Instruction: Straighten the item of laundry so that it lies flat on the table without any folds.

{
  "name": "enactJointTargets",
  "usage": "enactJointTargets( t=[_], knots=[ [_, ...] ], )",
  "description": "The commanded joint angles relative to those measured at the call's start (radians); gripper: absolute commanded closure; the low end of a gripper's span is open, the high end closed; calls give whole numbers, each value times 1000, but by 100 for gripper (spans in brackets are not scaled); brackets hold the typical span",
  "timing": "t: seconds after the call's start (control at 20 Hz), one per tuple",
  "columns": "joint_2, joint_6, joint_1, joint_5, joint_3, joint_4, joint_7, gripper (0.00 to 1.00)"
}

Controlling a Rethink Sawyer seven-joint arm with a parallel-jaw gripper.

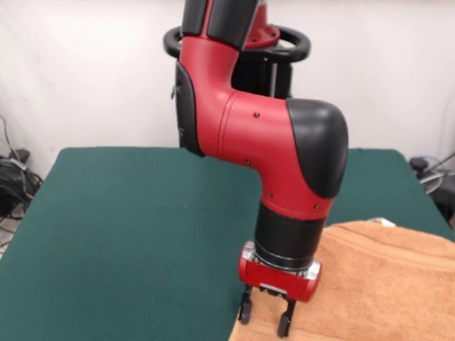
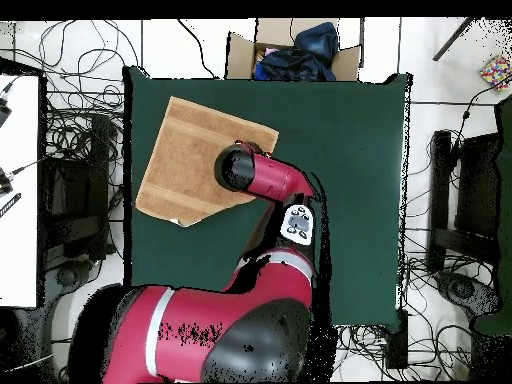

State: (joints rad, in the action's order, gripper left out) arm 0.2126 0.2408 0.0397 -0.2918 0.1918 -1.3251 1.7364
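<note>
The item of laundry [image 1: 387, 284] is an orange-tan towel lying at the lower right of the front view, with a small white tag [image 1: 382, 222] on its far edge. From overhead the towel [image 2: 190, 155] lies spread out and turned at an angle near the table's [image 2: 350, 150] left edge. My gripper [image 1: 266, 318] hangs open just above the towel's left edge, fingertips [image 1: 245, 312] pointing down and nothing between them. In the overhead view the arm's wrist [image 2: 240, 167] covers the gripper and part of the towel's right side.
A cardboard box [image 2: 290, 50] with dark clothes sits beyond the table's top edge in the overhead view. Cables and black stands [image 2: 455, 200] surround the table. Bare green felt [image 1: 135, 234] stretches left of the gripper.
</note>
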Motion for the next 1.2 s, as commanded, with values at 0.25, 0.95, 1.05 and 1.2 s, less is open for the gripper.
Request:
enactJointTargets(
  t=[0.25,0.95,1.05,1.2],
  knots=[
    [6,114,35,19,-127,-157,121,0],
    [-282,96,130,73,-210,80,-14,0],
    [-297,86,122,79,-202,96,4,0],
    [-304,108,109,82,-184,111,37,0]
  ],
)
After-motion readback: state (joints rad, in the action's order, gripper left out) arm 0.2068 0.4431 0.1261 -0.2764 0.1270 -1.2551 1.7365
